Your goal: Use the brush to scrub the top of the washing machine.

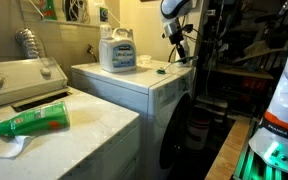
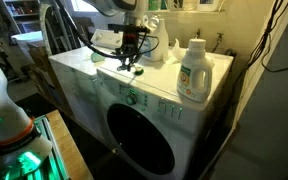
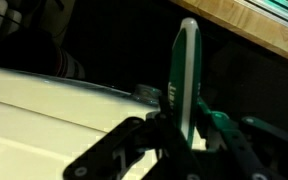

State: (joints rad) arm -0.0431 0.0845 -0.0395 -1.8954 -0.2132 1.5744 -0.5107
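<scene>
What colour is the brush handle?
Green. The brush shows best in the wrist view.

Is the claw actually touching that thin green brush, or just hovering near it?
Touching. The wrist view shows the brush with its green handle pinched in the shut claw, with no gap on either side.

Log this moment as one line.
claw shut on brush | over washing machine top | contact with top unclear | detergent jug upright on same top
</scene>
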